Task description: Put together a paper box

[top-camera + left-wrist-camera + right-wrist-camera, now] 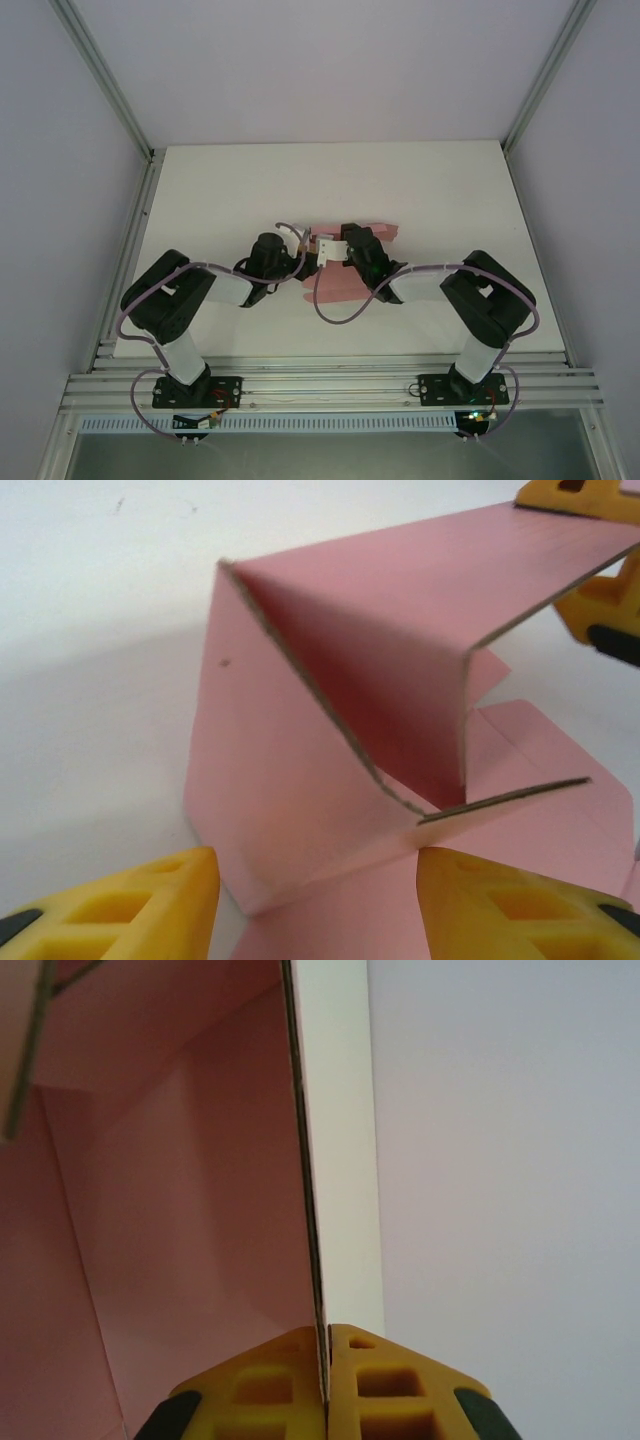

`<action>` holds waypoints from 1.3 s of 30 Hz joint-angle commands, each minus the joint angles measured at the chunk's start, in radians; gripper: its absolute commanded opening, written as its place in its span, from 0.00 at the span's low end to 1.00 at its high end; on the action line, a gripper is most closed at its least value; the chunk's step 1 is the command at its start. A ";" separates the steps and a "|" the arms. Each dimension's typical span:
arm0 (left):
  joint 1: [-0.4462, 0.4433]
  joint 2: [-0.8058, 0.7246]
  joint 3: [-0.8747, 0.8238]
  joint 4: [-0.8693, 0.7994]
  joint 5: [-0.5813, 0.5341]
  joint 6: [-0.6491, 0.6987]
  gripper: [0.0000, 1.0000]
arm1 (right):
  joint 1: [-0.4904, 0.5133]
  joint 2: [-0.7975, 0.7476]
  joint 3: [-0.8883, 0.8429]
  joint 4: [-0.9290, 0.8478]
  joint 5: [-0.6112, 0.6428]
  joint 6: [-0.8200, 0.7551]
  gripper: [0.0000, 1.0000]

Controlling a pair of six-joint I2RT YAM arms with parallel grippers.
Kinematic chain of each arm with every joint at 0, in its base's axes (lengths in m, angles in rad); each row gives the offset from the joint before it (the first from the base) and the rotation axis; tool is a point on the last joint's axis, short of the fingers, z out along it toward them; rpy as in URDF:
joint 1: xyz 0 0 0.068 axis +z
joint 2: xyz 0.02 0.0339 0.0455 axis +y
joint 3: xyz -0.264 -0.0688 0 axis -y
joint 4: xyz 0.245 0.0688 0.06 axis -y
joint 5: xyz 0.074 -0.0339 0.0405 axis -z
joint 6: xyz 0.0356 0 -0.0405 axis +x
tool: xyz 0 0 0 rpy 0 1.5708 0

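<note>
The paper box (340, 285) is pink card, partly folded, lying mid-table between both arms. In the left wrist view the paper box (330, 710) has one panel raised and bent over like a roof, with flat flaps beneath. My left gripper (315, 910) is open; its yellow fingers (130, 910) straddle a lower corner of the card, with the right-hand finger against a fold. My right gripper (327, 1380) is shut on the edge of an upright panel (310, 1160), pink on both faces. From above, the left gripper (298, 262) and right gripper (345, 243) meet over the card.
The white table (250, 190) is bounded by aluminium rails (130, 240) at the left and along the near edge. Pale enclosure walls stand close on both sides. The right gripper's yellow fingers (605, 605) reach into the left wrist view at top right.
</note>
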 commanded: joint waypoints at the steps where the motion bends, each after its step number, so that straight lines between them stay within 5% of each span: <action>1: -0.001 -0.031 -0.032 0.067 -0.025 -0.003 0.55 | 0.018 0.024 -0.053 -0.015 0.013 0.039 0.00; 8: 0.017 -0.094 -0.069 0.005 -0.028 -0.001 0.55 | 0.053 0.059 -0.120 0.112 0.064 -0.024 0.00; 17: 0.049 -0.086 -0.077 0.022 0.099 -0.028 0.51 | 0.091 0.138 -0.154 0.239 0.148 -0.023 0.00; 31: 0.034 0.054 -0.010 0.244 0.021 -0.018 0.48 | 0.109 0.097 -0.129 0.026 0.105 0.132 0.00; 39: -0.050 -0.008 -0.067 0.261 -0.080 0.037 0.53 | 0.084 0.045 -0.071 -0.207 0.057 0.256 0.00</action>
